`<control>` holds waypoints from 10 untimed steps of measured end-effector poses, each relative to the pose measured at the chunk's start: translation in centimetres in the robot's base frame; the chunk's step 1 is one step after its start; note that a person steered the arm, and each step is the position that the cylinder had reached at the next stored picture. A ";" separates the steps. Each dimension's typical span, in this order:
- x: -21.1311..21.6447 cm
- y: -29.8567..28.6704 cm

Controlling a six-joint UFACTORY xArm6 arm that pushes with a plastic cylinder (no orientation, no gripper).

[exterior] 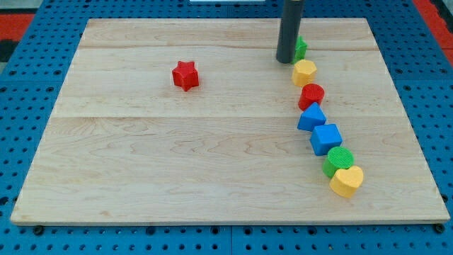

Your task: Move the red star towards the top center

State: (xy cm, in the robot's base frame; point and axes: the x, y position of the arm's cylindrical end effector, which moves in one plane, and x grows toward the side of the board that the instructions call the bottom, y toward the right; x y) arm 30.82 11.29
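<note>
The red star (185,75) lies on the wooden board (177,156), left of centre in the upper half. My tip (285,61) stands near the view's top, right of centre, well to the right of the red star. It is right beside a green block (301,48) that it partly hides, and just above a yellow block (304,72).
A curved line of blocks runs down the right side: a red cylinder (311,95), a blue triangular block (311,117), a blue cube (326,138), a green cylinder (339,160) and a yellow heart (347,181). A blue pegboard (28,106) surrounds the board.
</note>
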 end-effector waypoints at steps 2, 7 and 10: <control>1.4 -6.9; 4.7 -17.3; 1.0 -18.5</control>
State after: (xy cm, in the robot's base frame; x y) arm 31.82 -7.17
